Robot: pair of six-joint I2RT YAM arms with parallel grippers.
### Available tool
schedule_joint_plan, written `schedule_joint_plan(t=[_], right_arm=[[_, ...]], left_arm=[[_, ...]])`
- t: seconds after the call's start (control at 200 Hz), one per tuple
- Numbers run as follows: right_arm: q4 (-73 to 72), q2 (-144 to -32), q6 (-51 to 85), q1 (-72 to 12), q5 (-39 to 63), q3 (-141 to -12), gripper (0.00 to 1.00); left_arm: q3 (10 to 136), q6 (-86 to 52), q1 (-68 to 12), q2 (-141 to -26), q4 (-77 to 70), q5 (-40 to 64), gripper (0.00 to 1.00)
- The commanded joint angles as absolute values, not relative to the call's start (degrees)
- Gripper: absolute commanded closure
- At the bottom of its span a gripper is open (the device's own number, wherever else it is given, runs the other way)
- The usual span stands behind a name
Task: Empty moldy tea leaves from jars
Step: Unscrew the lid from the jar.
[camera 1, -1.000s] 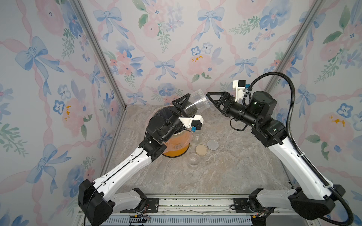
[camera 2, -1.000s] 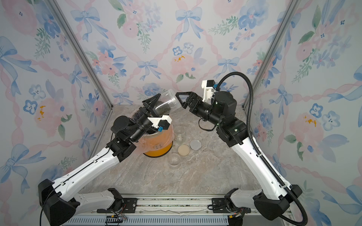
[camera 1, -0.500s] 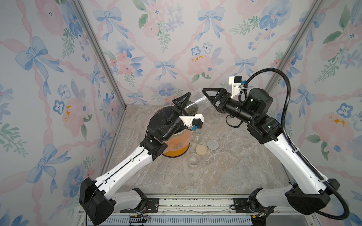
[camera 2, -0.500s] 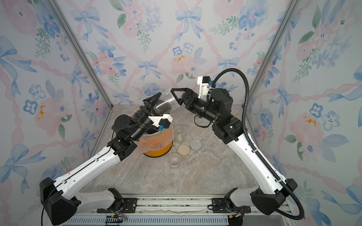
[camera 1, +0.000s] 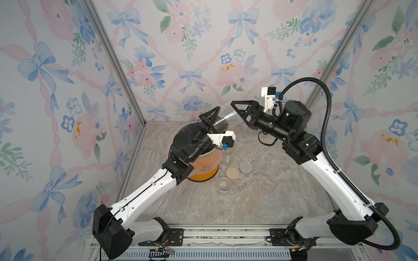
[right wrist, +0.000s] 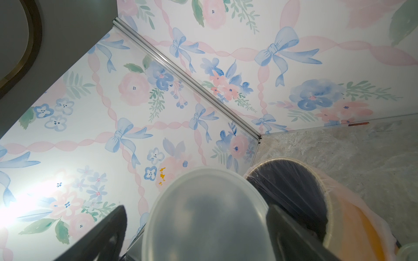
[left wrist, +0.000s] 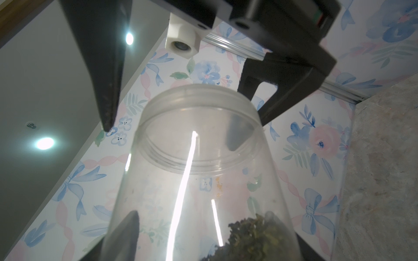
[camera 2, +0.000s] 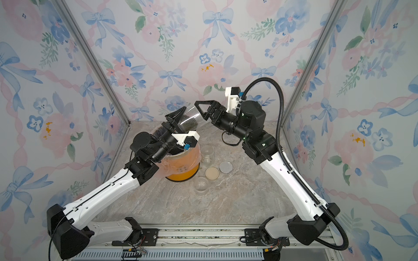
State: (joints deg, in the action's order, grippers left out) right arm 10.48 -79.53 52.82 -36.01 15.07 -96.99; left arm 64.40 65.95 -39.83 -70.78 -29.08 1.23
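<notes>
A clear jar (camera 1: 227, 116) hangs tilted in the air above the bin, and my left gripper (camera 1: 214, 124) is shut on its base end. Dark tea leaves (camera 1: 222, 125) lie in the lower part of it, also seen through the wall in the left wrist view (left wrist: 253, 237). A translucent grey lid (right wrist: 203, 214) sits on the jar's mouth. My right gripper (camera 1: 236, 111) stands open, its fingers (right wrist: 108, 230) on either side of that lid. In both top views the two grippers face each other along the jar (camera 2: 190, 117).
The orange plastic-lined bin (camera 1: 204, 167) stands under the left wrist. Beside it on the marble table are two clear open jars (camera 1: 228, 156) (camera 1: 222, 185), a beige lid (camera 1: 232, 173) and a silver lid (camera 1: 245, 167). The walls are close behind.
My right gripper has moved left from beside the jar's mouth until its fingers straddle the lid. The left gripper has kept the jar almost still.
</notes>
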Motion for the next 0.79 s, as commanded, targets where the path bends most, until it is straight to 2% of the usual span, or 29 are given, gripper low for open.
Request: schedule_joint_plan(t=[0.0,0.325,0.79], right_arm=[[11.0,-80.3,53.0,-36.2,15.8,-97.1,0.03],[12.1,-80.0,53.4,-33.1,17.0,-95.7,0.04],[6.9,-80.9,55.6,-33.9,21.3,-94.5,0.00]], left_arm=[[66.8,65.0,-39.8,-70.4,-32.2,1.6,0.49],[66.5,64.4,-39.5,-69.7,-32.5,1.6,0.50],[66.5,62.6,-39.5,-70.5,-33.3,2.3,0.50]])
